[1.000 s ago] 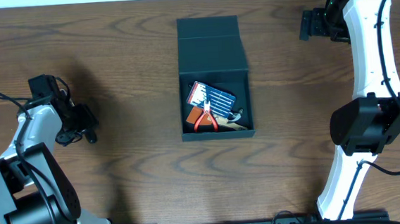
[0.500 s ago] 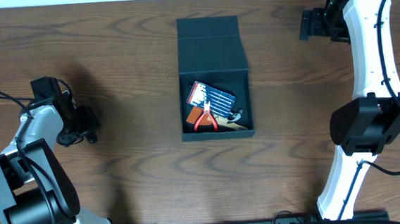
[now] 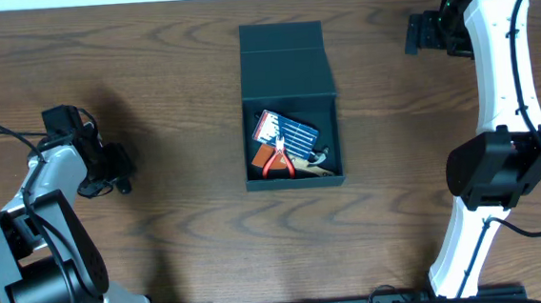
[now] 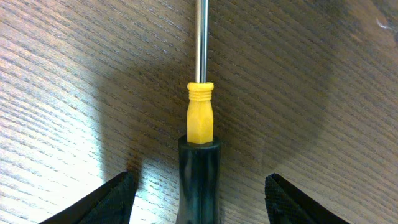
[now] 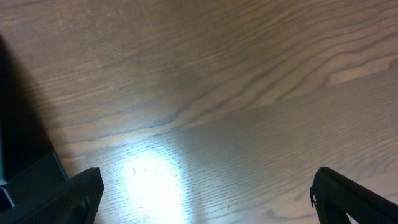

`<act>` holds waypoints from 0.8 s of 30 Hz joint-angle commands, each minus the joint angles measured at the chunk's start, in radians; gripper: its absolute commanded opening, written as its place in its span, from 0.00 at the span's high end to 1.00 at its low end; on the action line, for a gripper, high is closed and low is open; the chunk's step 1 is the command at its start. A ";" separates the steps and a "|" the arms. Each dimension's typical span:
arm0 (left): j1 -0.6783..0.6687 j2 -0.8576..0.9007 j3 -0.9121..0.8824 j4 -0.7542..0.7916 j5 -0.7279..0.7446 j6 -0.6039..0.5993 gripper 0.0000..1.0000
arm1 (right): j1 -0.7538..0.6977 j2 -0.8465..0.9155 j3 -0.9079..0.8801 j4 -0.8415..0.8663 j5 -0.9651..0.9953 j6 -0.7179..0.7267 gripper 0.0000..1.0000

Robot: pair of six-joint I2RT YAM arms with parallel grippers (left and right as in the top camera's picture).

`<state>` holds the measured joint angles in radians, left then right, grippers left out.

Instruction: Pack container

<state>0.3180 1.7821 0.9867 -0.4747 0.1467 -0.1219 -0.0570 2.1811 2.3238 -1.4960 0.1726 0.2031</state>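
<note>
Left gripper released, yellow-black screwdriver between its fingers, not gripped, right gripper released wide over wooden table, open teal container well apart between both grippers, red pliers inside.

white links, black joints, black gripper fingers, thin black cables

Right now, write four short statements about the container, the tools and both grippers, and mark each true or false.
1. The container stands open. True.
2. Red-handled pliers lie inside the container. True.
3. The left gripper is shut on the screwdriver. False: its jaws are open either side of the handle, not touching it.
4. The right gripper hangs over the container. False: it is open, off to one side over the bare table.
</note>
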 commanded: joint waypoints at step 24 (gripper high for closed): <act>0.002 0.031 -0.040 -0.085 -0.027 -0.055 0.33 | 0.004 -0.027 0.019 0.000 0.003 0.018 0.01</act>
<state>0.3168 1.7779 0.9867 -0.5388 0.1265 -0.1570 -0.0570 2.1811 2.3234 -1.4956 0.1726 0.2031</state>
